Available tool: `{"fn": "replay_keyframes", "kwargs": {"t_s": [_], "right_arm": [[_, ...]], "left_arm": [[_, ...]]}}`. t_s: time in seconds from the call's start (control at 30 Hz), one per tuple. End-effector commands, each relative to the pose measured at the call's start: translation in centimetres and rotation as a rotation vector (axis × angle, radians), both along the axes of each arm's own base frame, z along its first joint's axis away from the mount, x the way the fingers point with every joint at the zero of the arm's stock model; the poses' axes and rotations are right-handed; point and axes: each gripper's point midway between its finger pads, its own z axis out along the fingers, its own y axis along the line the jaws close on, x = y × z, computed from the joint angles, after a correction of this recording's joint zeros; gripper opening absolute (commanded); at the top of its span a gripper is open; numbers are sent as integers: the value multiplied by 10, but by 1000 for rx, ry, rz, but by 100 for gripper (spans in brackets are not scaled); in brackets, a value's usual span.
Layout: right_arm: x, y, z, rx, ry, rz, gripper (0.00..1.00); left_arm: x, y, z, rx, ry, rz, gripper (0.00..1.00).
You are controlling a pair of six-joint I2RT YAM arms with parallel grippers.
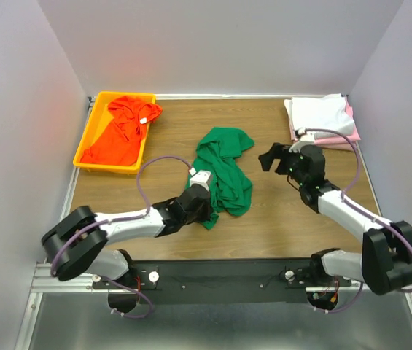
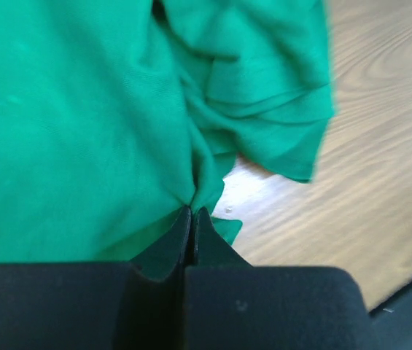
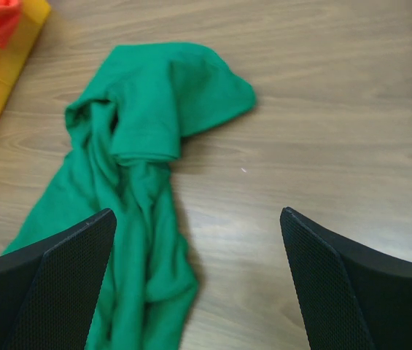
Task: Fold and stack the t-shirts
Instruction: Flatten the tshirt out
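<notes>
Green crumpled cloth t-shirt (image 1: 224,171) is seen mid-frame from above; low in the left wrist view the left gripper (image 2: 192,215) is clamped on a thin fold that may be tugged free once lifted; in the right wrist view the right gripper (image 3: 197,213) is held apart, empty.

No txt, brand, nr or sign legible in any view. Only candidate: white neck tag (image 1: 143,120) on orange-red t-shirt (image 1: 114,142), top cam, too small to read, print can't be made out.
</notes>
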Motion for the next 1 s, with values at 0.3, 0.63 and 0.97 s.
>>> {"fn": "replay_keyframes", "kwargs": {"t_s": [0.3, 0.63, 0.97], "right_arm": [[67, 86, -17, -44, 46, 128, 100], [87, 128, -85, -105, 181, 209, 85], [72, 146, -84, -48, 218, 322, 9]], "left_arm": [[-3, 54, 75, -155, -123, 149, 0], [-16, 82, 80, -186, -125, 206, 0], [-13, 82, 82, -191, -137, 212, 0]]}}
